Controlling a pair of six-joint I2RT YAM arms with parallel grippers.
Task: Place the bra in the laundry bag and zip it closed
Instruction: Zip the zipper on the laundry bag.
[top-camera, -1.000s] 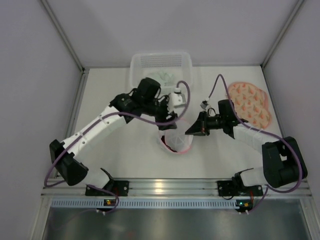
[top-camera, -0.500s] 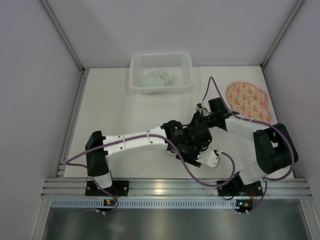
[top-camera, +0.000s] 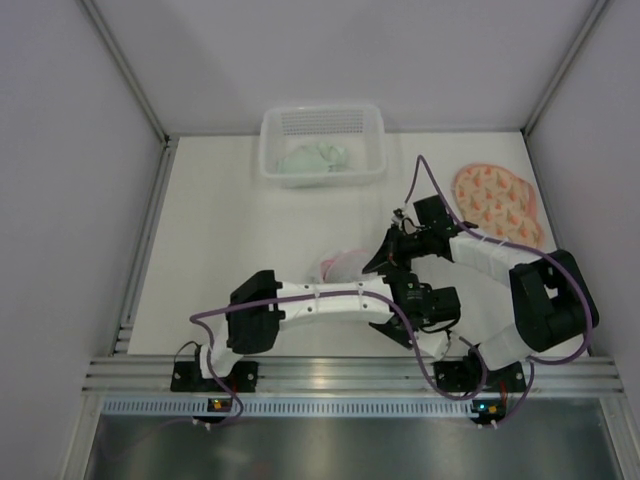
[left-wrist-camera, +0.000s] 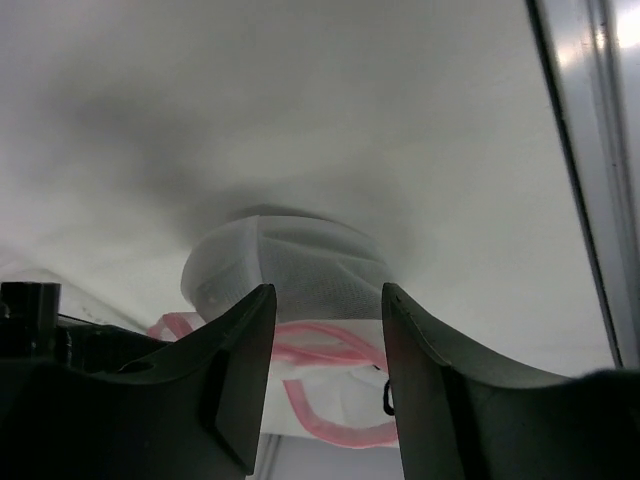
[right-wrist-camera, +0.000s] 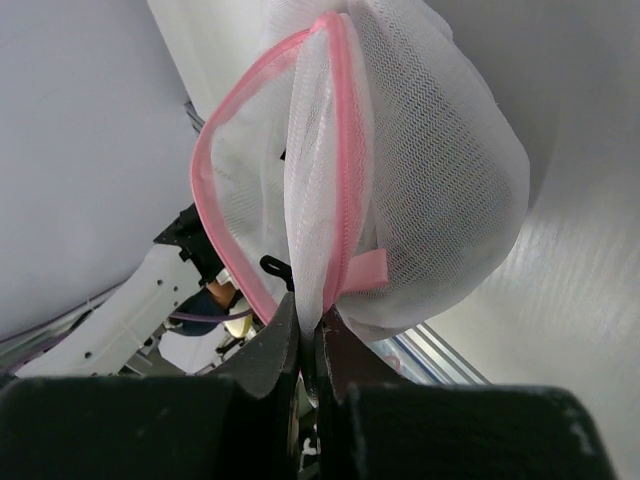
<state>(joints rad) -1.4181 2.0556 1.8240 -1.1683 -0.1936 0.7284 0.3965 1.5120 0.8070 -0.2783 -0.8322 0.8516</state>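
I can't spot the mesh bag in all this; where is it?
Top view: the mesh bag sits near centre, its pink edge pinched by the right pincer, just beyond the left arm.

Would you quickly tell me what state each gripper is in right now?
Left gripper: open, holding nothing.
Right gripper: closed on the pink edge of the bag.

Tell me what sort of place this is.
Probably a robot test cell in a lab, not a home laundry: plain panel walls box in a white table, the left arm and right arm stand on an aluminium rail, and a mesh laundry bag is the prop.
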